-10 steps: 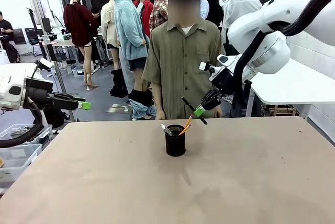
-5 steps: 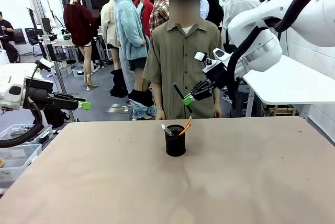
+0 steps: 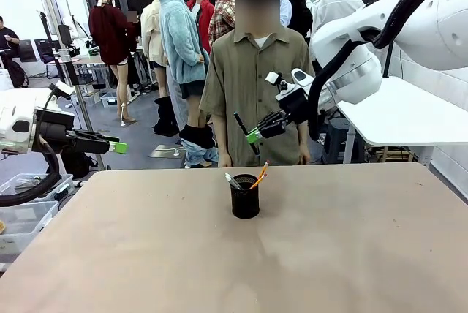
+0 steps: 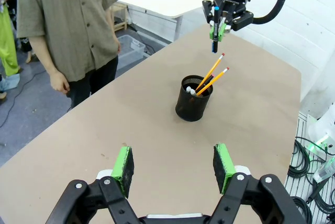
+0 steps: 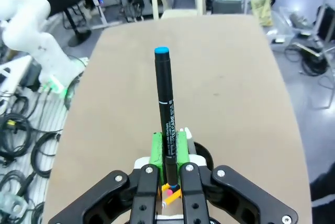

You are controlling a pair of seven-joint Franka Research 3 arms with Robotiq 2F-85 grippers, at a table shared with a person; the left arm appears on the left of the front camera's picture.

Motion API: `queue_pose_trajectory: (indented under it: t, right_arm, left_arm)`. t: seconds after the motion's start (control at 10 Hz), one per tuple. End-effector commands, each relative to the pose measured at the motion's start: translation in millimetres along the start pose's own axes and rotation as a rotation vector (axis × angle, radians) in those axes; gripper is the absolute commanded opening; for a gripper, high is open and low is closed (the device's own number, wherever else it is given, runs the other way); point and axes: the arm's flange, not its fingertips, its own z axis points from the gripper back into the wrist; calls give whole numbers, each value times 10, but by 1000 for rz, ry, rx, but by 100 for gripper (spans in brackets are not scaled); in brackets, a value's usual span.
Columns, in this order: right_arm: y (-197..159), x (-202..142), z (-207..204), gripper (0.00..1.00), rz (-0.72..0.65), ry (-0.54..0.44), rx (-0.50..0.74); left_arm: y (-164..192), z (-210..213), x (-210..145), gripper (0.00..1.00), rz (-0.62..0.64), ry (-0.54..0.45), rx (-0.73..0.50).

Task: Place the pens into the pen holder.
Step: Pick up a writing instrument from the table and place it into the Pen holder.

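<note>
The right gripper (image 3: 254, 136) hangs in the air with its green pads (image 5: 157, 148) pinched on a slim dark pen (image 5: 165, 109), a smooth round barrel with pale print and a blue tip. Below it, a little nearer the robot, the black mesh pen holder (image 3: 245, 196) stands upright on the matte tan table (image 3: 146, 254), with yellow pencils (image 4: 212, 73) and a pale-tipped pen (image 3: 232, 180) leaning out. Far to that gripper's left, the left gripper (image 4: 172, 164) is spread wide, empty, off the table's edge.
</note>
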Motion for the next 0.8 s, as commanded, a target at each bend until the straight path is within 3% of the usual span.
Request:
queue_pose_trajectory:
  t: [0.0, 0.4, 0.7]
  right_arm:
    - [111, -173, -103, 0, 92, 57, 14]
    - [99, -424, -155, 0, 281, -62, 110]
    - [-63, -471, -202, 0, 268, -142, 207]
  left_arm:
    - [18, -25, -24, 80, -20, -25, -10]
    - [18, -25, -24, 80, -20, -25, -10]
    - [18, -25, -24, 80, -20, -25, -10]
